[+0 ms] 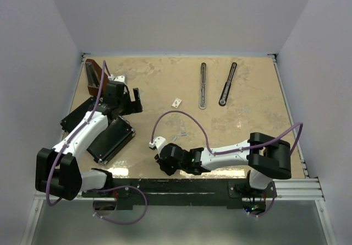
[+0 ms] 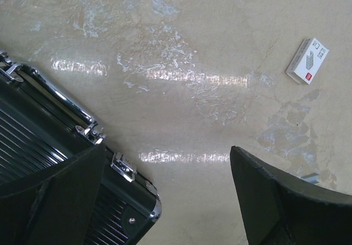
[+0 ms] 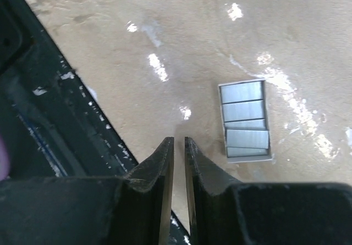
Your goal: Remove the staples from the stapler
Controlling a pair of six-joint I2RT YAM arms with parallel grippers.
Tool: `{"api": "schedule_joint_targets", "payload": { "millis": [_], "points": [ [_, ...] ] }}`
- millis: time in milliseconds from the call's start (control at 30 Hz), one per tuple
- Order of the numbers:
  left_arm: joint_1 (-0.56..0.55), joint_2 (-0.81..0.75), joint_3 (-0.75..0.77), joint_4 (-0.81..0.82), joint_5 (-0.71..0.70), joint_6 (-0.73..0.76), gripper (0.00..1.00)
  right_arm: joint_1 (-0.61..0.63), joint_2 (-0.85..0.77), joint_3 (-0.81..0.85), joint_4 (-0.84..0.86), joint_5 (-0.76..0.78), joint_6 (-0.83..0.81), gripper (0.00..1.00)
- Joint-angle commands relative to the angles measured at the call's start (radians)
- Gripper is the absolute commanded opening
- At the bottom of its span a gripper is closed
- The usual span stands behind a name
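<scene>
The right tool (image 3: 179,140) is almost closed, only a thin slit between its fingers, gripping nothing, low over the counter (image 3: 220,36). Just beside it lie the staples (image 3: 246,121), grey strips in a small white tray. The left tool (image 2: 165,201) gapes wide and empty by a black case (image 2: 49,140). The stapler (image 1: 227,83) lies far off, its grey channel (image 1: 203,85) separate beside it.
</scene>
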Motion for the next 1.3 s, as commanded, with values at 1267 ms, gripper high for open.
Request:
{"api": "schedule_joint_targets", "payload": {
  "millis": [1267],
  "points": [
    [0.003, -0.024, 0.045, 0.001, -0.008, 0.008, 1.00, -0.006, 0.097, 0.062, -0.127, 0.352, 0.088, 0.12]
  ]
}}
